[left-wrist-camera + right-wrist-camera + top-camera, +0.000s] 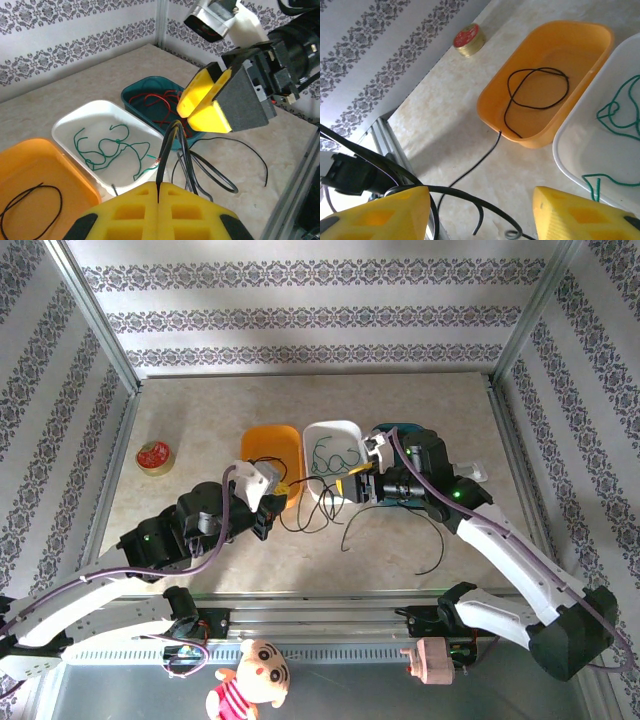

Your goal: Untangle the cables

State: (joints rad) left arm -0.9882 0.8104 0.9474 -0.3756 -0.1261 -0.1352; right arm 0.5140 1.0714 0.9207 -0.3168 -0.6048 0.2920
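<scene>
Just beside the orange tray [262, 432], the left gripper [159, 189] is clamped on black cables [165, 155] that trail over the table [330, 570], while the right gripper [480, 196] stands open, a strand [460, 195] curving loose between its fingers [385, 215]. Another black cable [511, 90] lies in that tray, a green cable [107, 147] in the white tray [335, 424], red cables [155, 102] in the teal tray [127, 95]; a tin [153, 456] sits far left.

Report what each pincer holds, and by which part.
The left pincer is shut on the thin black cables, pinching them where several strands bunch together. The right pincer is open and holds nothing.
</scene>
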